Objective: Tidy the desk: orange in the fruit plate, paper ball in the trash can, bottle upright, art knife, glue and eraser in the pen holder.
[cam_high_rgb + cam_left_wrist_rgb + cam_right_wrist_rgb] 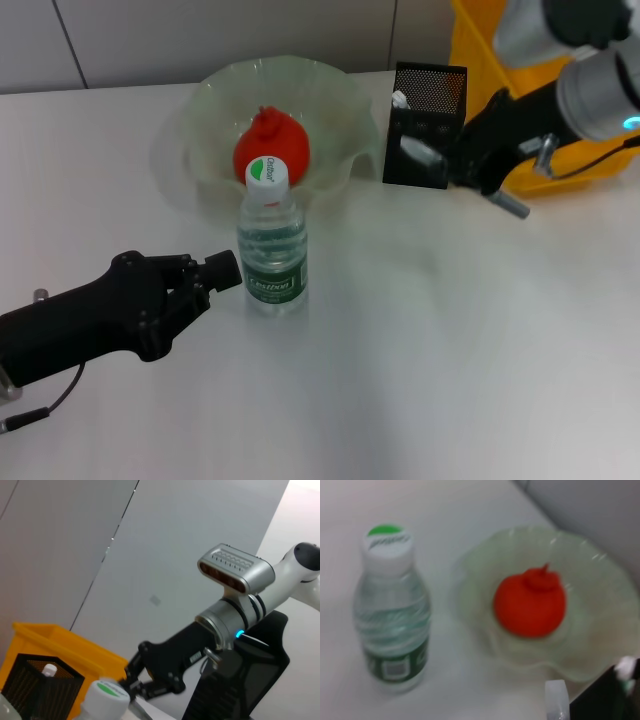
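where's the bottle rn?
Head view: the bottle stands upright near the table's centre, just in front of the fruit plate holding the orange, with the left pincer close beside it.

Count: one red-orange knobby orange (pixel 271 146); one pale-green wavy glass fruit plate (pixel 345 125); one clear plastic bottle (pixel 271 245); one black mesh pen holder (pixel 428 95); one yellow plastic trash can (pixel 478 55); two black grippers (pixel 215 275) (pixel 440 160).
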`<state>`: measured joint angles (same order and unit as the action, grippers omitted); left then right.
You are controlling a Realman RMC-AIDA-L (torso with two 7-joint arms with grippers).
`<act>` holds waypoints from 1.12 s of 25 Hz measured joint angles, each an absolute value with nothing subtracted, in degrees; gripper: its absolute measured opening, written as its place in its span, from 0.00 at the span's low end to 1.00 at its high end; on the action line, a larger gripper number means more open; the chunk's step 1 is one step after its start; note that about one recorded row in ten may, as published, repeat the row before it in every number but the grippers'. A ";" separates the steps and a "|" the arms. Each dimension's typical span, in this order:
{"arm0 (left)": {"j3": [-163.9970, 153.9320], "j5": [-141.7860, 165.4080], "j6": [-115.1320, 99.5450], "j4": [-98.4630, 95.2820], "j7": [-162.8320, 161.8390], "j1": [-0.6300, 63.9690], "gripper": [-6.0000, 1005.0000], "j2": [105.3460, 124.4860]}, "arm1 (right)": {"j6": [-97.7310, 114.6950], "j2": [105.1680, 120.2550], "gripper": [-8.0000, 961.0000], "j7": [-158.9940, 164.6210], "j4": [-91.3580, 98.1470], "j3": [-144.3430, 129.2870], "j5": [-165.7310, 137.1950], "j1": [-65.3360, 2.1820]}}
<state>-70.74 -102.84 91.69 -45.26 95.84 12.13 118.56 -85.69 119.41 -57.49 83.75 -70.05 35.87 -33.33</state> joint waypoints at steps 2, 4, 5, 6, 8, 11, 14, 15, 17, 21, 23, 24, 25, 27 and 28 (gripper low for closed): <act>-70.66 -102.86 92.02 -45.26 95.76 12.13 0.01 118.57 | -84.68 119.43 0.16 -58.21 84.54 -68.48 37.11 -32.67; -70.44 -102.89 92.35 -45.26 95.64 12.13 0.01 118.56 | -84.05 119.41 0.16 -59.36 84.89 -66.28 38.59 -32.40; -70.44 -102.89 92.35 -45.26 95.64 12.13 0.01 118.56 | -84.05 119.41 0.16 -59.36 84.89 -66.28 38.59 -32.40; -70.16 -102.91 92.52 -45.26 95.63 12.08 0.01 118.57 | -83.88 119.38 0.16 -59.70 84.97 -65.55 38.85 -32.39; -70.00 -102.92 92.59 -45.27 95.63 12.02 0.01 118.57 | -83.46 119.34 0.15 -60.13 85.26 -64.44 39.17 -32.38; -68.97 -102.97 92.82 -45.33 95.73 11.78 0.01 118.57 | -82.97 119.24 0.15 -60.82 85.58 -62.74 39.23 -32.56; -65.75 -103.15 92.98 -45.40 95.90 11.64 0.01 118.52 | -82.69 119.18 0.15 -61.79 85.79 -60.37 39.78 -32.87; -65.75 -103.15 92.98 -45.40 95.90 11.64 0.01 118.52 | -82.69 119.18 0.15 -61.79 85.79 -60.37 39.78 -32.87; -64.10 -103.26 93.50 -45.55 95.93 11.74 0.01 118.39 | -82.45 119.13 0.15 -62.67 85.80 -58.59 40.76 -33.11; -60.43 -103.04 96.10 -46.52 96.84 12.56 0.01 118.06 | -80.55 118.97 0.15 -65.59 84.20 -54.05 44.82 -34.18; -59.48 -102.97 97.01 -47.16 97.23 12.86 0.01 117.83 | -80.15 118.94 0.15 -66.22 83.71 -53.36 45.51 -34.39; -58.86 -102.94 97.63 -47.97 97.40 13.09 0.01 117.53 | -79.14 118.91 0.15 -67.78 82.62 -52.31 46.86 -34.79; -58.86 -102.94 97.63 -47.97 97.40 13.09 0.01 117.53 | -79.14 118.91 0.15 -67.78 82.62 -52.31 46.86 -34.79; -58.51 -102.89 97.84 -48.60 97.44 13.29 0.01 117.34 | -77.63 118.91 0.15 -69.23 81.08 -51.56 48.11 -35.21; -58.43 -102.73 97.88 -48.85 97.60 13.41 0.01 117.24 | -76.85 118.91 0.15 -70.15 80.14 -51.13 48.91 -35.40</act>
